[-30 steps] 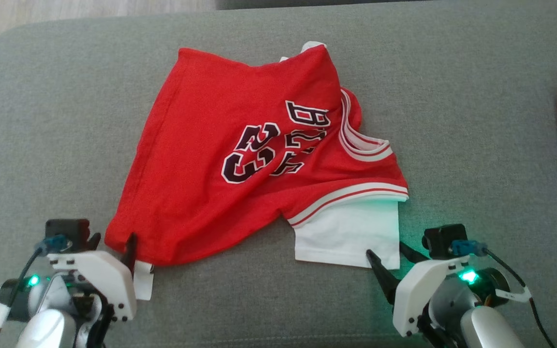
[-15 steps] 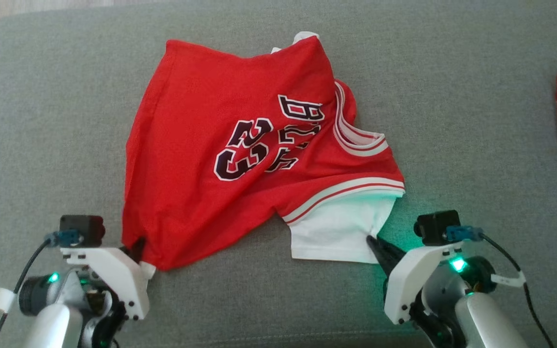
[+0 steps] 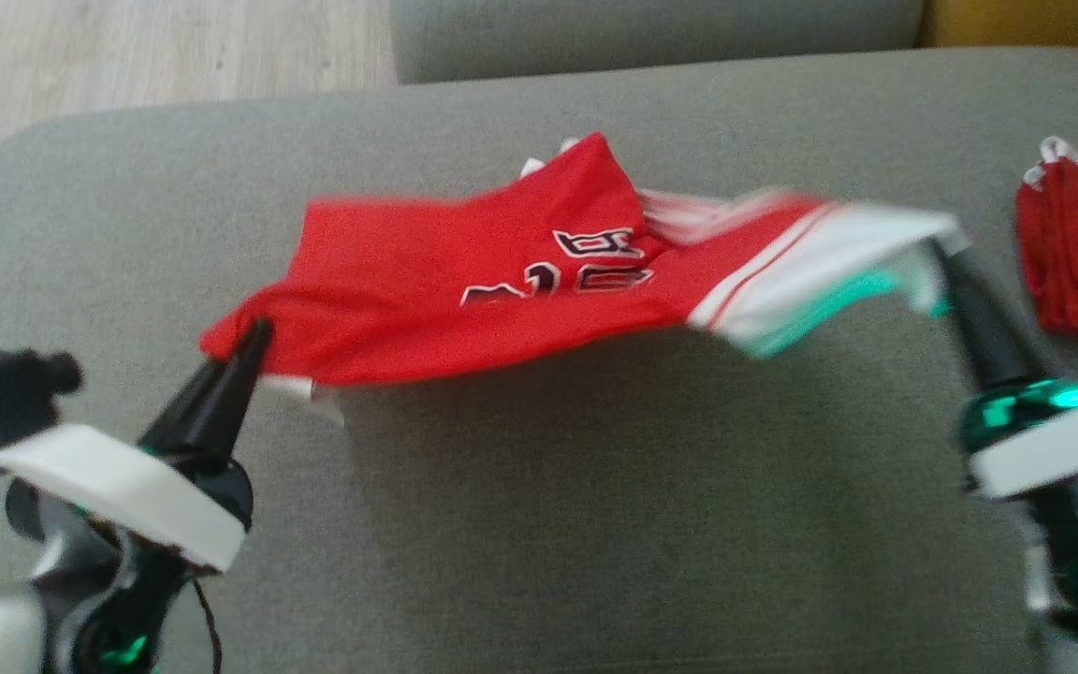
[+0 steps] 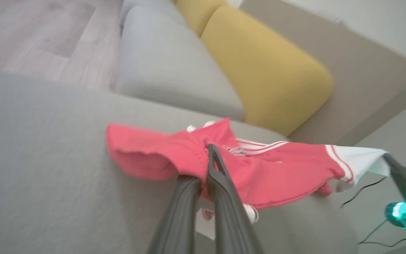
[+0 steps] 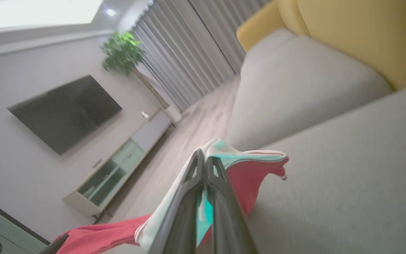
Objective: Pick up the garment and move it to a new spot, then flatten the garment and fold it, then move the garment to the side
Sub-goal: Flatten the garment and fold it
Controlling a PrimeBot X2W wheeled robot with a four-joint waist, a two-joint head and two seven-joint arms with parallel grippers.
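Note:
The garment [image 3: 464, 300] is a red jersey with dark numbers, white-striped trim and a white sleeve. It hangs stretched above the grey sofa seat [image 3: 595, 524], held at both ends. My left gripper [image 3: 256, 335] is shut on its red hem corner at the left, also seen along the left gripper [image 4: 210, 150] in the left wrist view. My right gripper [image 3: 937, 245] is shut on the white sleeve at the right. In the right wrist view the right gripper [image 5: 204, 158] pinches white cloth, with the garment [image 5: 245, 176] trailing red below it.
A second red cloth [image 3: 1077, 248] lies at the seat's right edge. Grey back cushion [image 4: 167, 70] and yellow cushion [image 4: 266, 67] stand behind. Wooden floor [image 3: 146, 56] shows beyond the seat's left corner.
Both grippers have closed on the garment's near corners and lifted it off the seat, stretching it between them. The head camera has tilted up.

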